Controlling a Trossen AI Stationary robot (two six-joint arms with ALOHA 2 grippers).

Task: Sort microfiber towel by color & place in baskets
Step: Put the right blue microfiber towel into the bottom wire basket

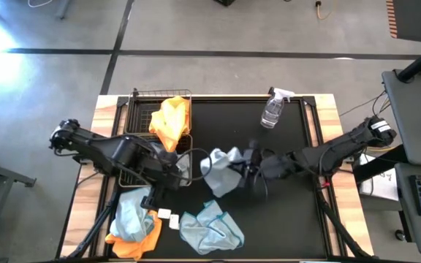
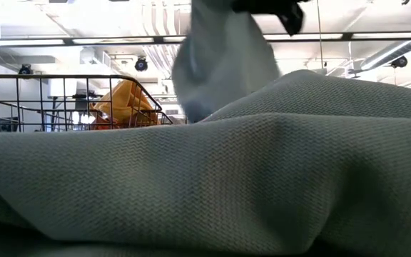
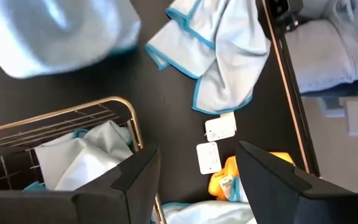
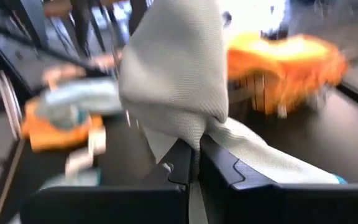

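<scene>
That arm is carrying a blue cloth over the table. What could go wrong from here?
The right gripper pinches only a narrow fold of the pale blue towel, so the cloth might slip out before it reaches a basket.

The left gripper is open, close to the nearer basket that already holds blue cloth, so the two arms could crowd each other there.

The orange towel droops over the far basket's rim and might slide out.

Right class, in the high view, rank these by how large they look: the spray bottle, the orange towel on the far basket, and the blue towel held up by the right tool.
1. Orange towel and held blue towel: look alike, and the blue one is raised nearer the camera, so unranked.
2. Spray bottle: smallest.
</scene>
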